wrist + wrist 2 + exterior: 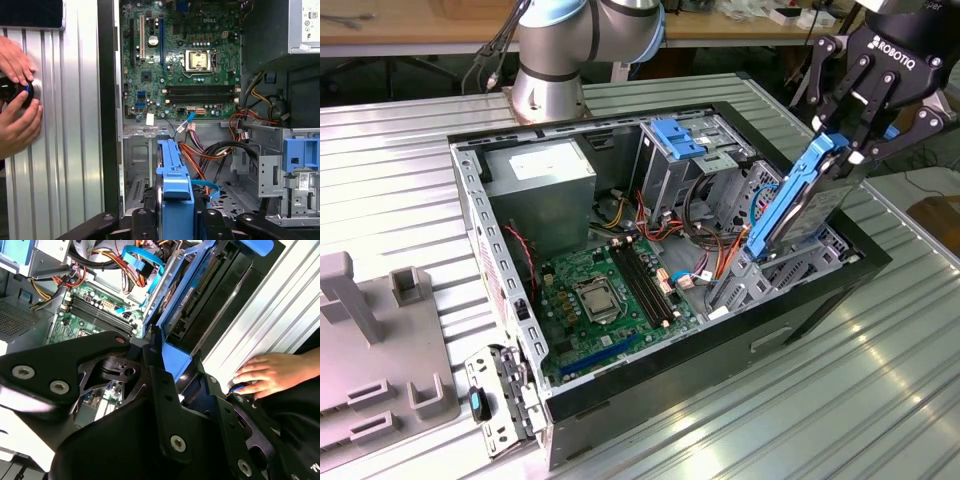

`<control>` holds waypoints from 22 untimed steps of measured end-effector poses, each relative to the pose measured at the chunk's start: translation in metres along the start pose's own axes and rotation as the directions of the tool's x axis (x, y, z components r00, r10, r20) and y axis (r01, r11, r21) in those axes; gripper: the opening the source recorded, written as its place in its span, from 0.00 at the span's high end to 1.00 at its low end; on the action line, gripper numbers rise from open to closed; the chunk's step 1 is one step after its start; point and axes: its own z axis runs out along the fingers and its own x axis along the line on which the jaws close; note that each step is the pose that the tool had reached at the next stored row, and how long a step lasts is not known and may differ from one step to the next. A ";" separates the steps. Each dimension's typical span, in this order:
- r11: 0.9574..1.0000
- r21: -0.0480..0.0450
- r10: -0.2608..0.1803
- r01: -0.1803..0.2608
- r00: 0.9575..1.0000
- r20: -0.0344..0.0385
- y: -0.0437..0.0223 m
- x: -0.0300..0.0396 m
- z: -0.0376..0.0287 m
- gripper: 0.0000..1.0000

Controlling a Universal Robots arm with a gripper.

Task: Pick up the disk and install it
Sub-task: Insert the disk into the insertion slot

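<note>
Claw (838, 150) clamped on 1 disk (798, 205), tilted, lower end in 1 PC case (650, 388), 3 o'clock side, exterior view. 2 hands (20, 125) on counter (65, 150).

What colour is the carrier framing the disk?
Bright blue; the carrier around the disk shows best in the exterior view.

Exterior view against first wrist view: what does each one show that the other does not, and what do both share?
Exterior view adds the arm's base behind the case and a grey fixture at the exterior view's left. First wrist view adds a person's hands around a dark knob on the ribbed table. Both share the tool shut on the disk, and the green motherboard.
</note>
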 end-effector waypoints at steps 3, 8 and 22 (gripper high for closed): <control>1.000 0.001 0.000 0.000 1.000 0.000 0.0021 0.0000 -0.0002 0.63; 1.000 0.001 0.000 0.000 1.000 0.000 0.0020 0.0000 -0.0047 0.63; 1.000 0.023 0.000 0.000 1.000 0.000 0.0083 0.0002 -0.0052 0.63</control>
